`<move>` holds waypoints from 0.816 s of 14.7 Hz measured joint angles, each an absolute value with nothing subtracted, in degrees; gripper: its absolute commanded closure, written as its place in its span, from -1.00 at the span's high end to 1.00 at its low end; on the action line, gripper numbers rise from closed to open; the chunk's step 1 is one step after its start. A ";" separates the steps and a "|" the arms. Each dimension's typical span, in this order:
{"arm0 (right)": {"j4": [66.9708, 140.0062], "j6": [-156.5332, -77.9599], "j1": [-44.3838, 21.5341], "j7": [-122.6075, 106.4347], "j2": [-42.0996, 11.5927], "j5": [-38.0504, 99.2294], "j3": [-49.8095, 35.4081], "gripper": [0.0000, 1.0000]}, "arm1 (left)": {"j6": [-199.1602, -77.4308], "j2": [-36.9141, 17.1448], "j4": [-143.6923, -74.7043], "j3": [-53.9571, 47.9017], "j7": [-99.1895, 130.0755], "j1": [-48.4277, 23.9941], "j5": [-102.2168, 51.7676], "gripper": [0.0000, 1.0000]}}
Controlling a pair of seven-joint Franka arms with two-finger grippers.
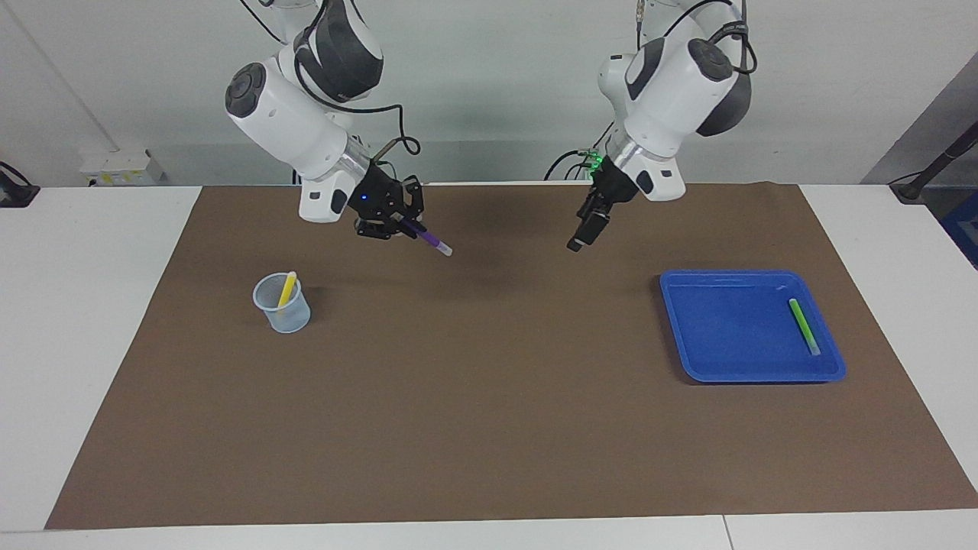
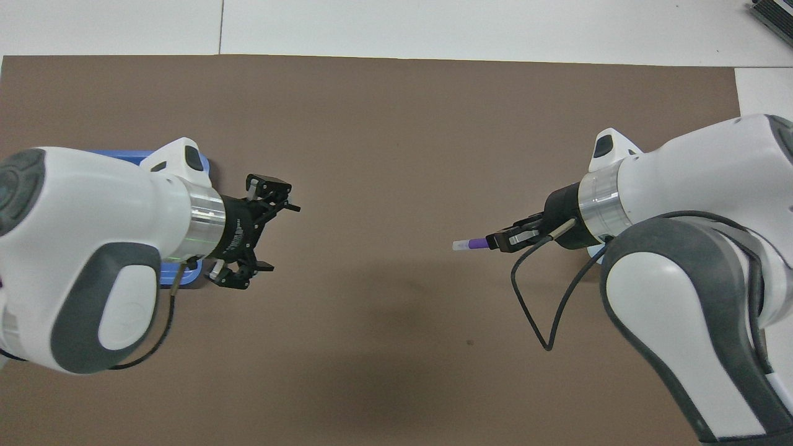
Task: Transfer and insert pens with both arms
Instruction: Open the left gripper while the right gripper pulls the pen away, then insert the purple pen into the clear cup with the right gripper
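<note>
The right gripper (image 1: 401,221), upper left of frame, pinches the purple pen (image 1: 429,240); the left gripper (image 2: 263,238) hangs spread. Next, I'd guess: carry it over the cup (image 1: 283,304) holding 1 yellow pen (image 1: 286,289).

Purple pen (image 1: 429,239) with pale cap, yellow pen (image 1: 286,288) in translucent pale-blue cup (image 1: 284,312), bright green pen (image 1: 803,325) in blue tray (image 1: 733,367); plain brown mat (image 1: 489,412), white table (image 1: 84,305), black grippers on white-and-grey arms.
</note>
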State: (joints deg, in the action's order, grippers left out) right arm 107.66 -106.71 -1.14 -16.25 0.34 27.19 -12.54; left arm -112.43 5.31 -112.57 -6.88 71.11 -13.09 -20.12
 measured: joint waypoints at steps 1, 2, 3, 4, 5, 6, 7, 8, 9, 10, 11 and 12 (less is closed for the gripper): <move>107.64 -106.63 -0.72 -16.25 0.34 24.35 -12.43 -1.00 | -110.10 5.62 -112.57 -6.82 65.28 -10.12 -18.18 1.00; 107.57 -106.47 -0.18 -16.25 0.34 21.47 -12.37 -1.00 | -108.16 5.84 -112.57 -6.76 59.38 -7.17 -16.07 1.00; 107.36 -106.07 0.46 -16.25 0.34 18.97 -12.33 -1.00 | -106.88 5.97 -112.57 -6.70 53.33 -4.62 -14.35 1.00; 106.99 -105.55 1.19 -16.25 0.35 16.24 -12.27 -1.00 | -106.07 6.02 -112.57 -6.67 46.65 -2.37 -12.54 1.00; 106.62 -105.10 1.71 -16.25 0.35 13.60 -12.20 -1.00 | -105.81 6.03 -112.57 -6.64 40.37 -0.63 -10.51 1.00; 106.33 -104.51 2.05 -16.25 0.36 11.02 -12.17 -1.00 | -105.80 6.04 -112.57 -6.63 34.65 0.88 -8.71 1.00; 106.15 -104.12 2.29 -16.25 0.36 8.40 -12.15 -1.00 | -105.80 6.05 -112.57 -6.66 29.13 2.44 -7.59 1.00; 106.02 -103.81 2.61 -16.25 0.37 5.83 -12.15 -1.00 | -105.80 6.06 -112.56 -6.69 23.50 4.27 -7.09 1.00; 105.93 -103.60 2.97 -16.25 0.38 3.65 -12.13 -1.00 | -105.82 6.06 -112.56 -6.67 18.34 6.11 -6.80 1.00; 105.87 -103.54 3.31 -16.25 0.39 1.91 -12.13 -1.00 | -105.90 6.06 -112.56 -6.65 13.81 7.70 -6.14 1.00; 105.86 -103.52 3.55 -16.25 0.40 0.21 -12.12 -1.00 | -106.05 6.05 -112.56 -6.65 9.53 9.05 -5.04 1.00; 105.86 -103.51 3.72 -16.25 0.40 -1.18 -12.11 -1.00 | -106.38 5.97 -112.57 -6.67 5.61 10.14 -3.90 1.00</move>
State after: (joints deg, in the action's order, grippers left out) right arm 105.86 -103.51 3.72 -16.25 0.40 -1.18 -12.11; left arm -106.38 5.97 -112.57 -6.67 5.61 10.14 -3.90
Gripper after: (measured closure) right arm 0.811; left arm 0.000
